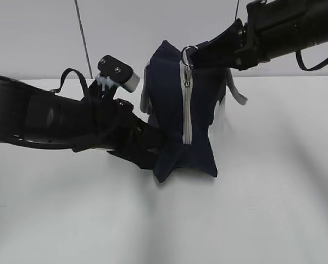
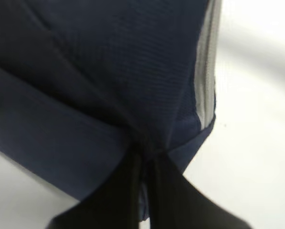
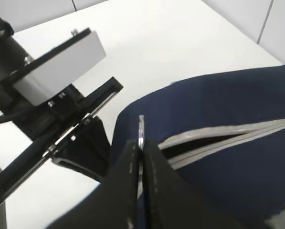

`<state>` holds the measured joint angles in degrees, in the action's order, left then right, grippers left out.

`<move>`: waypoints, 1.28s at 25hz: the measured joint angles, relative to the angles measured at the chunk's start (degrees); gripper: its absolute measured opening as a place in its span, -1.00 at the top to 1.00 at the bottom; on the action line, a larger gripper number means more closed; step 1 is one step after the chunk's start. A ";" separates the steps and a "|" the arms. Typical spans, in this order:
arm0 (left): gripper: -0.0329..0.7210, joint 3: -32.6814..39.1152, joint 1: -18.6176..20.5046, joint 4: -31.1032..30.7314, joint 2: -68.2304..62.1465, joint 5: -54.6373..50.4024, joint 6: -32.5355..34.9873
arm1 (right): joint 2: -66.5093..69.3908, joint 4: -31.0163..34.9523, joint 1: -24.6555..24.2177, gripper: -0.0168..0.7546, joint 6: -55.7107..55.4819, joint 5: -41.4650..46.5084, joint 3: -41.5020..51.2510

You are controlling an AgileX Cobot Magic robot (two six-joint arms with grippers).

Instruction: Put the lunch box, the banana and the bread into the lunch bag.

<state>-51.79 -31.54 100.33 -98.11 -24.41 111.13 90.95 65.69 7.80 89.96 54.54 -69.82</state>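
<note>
The navy lunch bag [image 1: 180, 118] is held up on end above the white table, its grey zipper [image 1: 186, 104] facing the exterior camera and closed along most of its length. My left gripper [image 1: 155, 144] is shut on a pinch of the bag's fabric near its lower left corner; the left wrist view shows the dark fingers [image 2: 132, 191] clamped on navy cloth [image 2: 109, 86]. My right gripper [image 1: 199, 55] is shut on the metal ring of the zipper pull [image 3: 141, 130] at the bag's top end, where the zipper [image 3: 214, 138] gapes a little. Lunch box, banana and bread are out of view.
The white table [image 1: 262, 209] spreads around the bag. The left arm's camera housing [image 3: 56, 62] sits close beside the bag's top. A grey handle strap [image 1: 236, 93] hangs behind the bag on the right. A pale wall stands behind.
</note>
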 joint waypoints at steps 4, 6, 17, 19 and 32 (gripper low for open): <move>0.88 1.69 0.00 0.00 0.00 -1.02 -0.40 | 0.00 0.00 0.00 1.00 0.00 -2.12 -1.17; 0.88 2.54 0.00 0.00 0.00 -1.47 -0.65 | 0.10 0.00 0.11 1.00 0.00 -3.37 -1.41; 0.88 4.94 0.00 0.00 0.00 -3.21 -1.62 | 8.49 0.39 0.10 1.00 1.36 -0.34 -7.96; 0.88 4.94 0.00 0.00 0.00 -3.41 -2.11 | 10.26 0.05 0.10 1.00 1.36 -0.13 -9.97; 0.89 4.94 0.05 -0.10 0.00 -4.56 -6.53 | 16.70 -3.03 0.19 1.00 -2.46 -3.23 -19.34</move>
<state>-46.85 -31.49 100.22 -98.11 -28.97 104.59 107.65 62.66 7.99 87.50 51.32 -89.16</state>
